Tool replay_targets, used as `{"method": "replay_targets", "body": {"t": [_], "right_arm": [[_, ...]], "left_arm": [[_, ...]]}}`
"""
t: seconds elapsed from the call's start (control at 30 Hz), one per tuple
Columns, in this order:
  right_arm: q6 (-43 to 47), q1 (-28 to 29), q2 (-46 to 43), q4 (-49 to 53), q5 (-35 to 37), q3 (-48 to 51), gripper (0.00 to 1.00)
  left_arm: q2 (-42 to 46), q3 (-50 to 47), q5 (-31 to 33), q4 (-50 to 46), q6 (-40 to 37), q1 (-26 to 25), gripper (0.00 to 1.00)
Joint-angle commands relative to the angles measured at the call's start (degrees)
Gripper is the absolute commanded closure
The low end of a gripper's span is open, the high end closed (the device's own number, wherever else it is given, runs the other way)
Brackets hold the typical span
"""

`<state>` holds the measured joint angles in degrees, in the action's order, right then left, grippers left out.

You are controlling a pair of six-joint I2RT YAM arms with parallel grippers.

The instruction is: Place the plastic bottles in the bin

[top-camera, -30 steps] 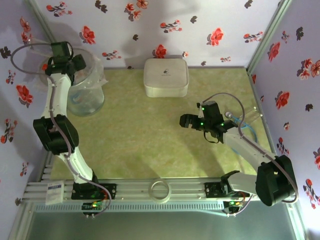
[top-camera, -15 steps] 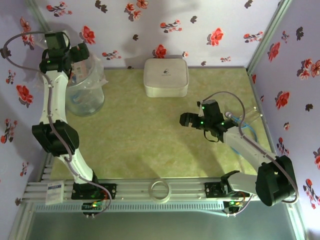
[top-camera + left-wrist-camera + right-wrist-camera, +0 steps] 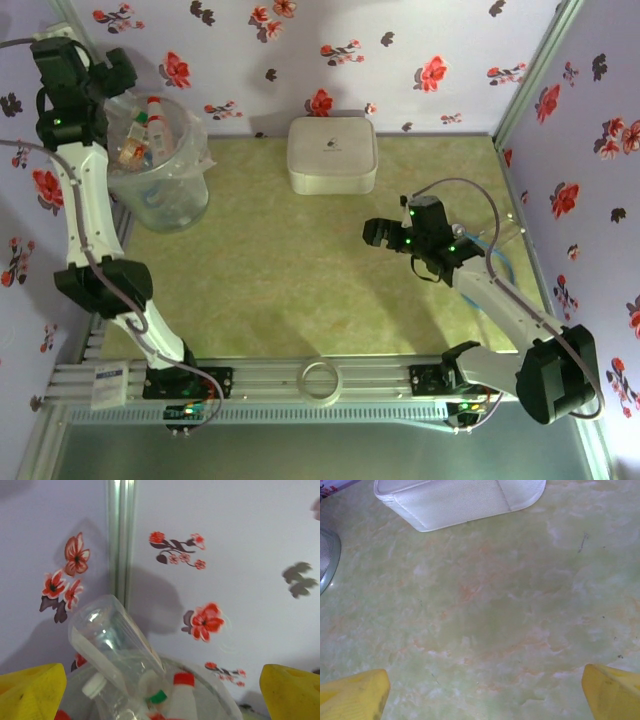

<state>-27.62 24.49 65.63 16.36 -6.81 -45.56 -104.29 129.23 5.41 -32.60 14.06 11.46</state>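
The bin point(image 3: 165, 190), a round translucent basket with a crinkly bag, stands at the far left of the table with several plastic bottles point(image 3: 145, 130) inside it. My left gripper point(image 3: 105, 72) hangs open beside the bin's far-left rim, holding nothing. In the left wrist view its yellow fingertips point(image 3: 31, 691) stand wide apart above the bin rim point(image 3: 222, 697). There a clear bottle point(image 3: 107, 635) leans out of the pile next to a red-capped bottle point(image 3: 183, 682). My right gripper point(image 3: 378, 232) hovers open over the bare table right of the middle, and the right wrist view has its fingertips point(image 3: 352, 695) spread with nothing between them.
A white rounded-square box point(image 3: 332, 154) sits at the back middle of the table, also in the right wrist view as the white box point(image 3: 460, 497). Flowered walls close in the left, back and right sides. A white ring point(image 3: 320, 380) lies on the front rail.
My left gripper has opened and drawn back up and to the left, off the bin's mouth, uncovering the bottles inside. The right arm has barely shifted.
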Motion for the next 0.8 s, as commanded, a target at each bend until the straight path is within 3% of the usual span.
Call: {"method": "replay_targets", "body": {"t": [0.0, 0.47, 0.77], "right_arm": [[-1.38, 0.03, -2.08, 0.45, 1.41, 2.08, 0.01], [-0.09, -0.1, -1.82, 3.8, 3.26, 2.17, 0.01], [0.29, -0.14, -0.99, 4.34, 4.0, 1.34, 0.01]], "left_arm": [[-6.5, 4.86, 2.07, 0.68, 4.29, 0.58, 0.0], [-20.36, 11.26, 4.64, 4.84, 7.76, 0.58, 0.0], [-17.02, 1.38, -0.06, 6.56, 9.62, 0.49, 0.02]]}}
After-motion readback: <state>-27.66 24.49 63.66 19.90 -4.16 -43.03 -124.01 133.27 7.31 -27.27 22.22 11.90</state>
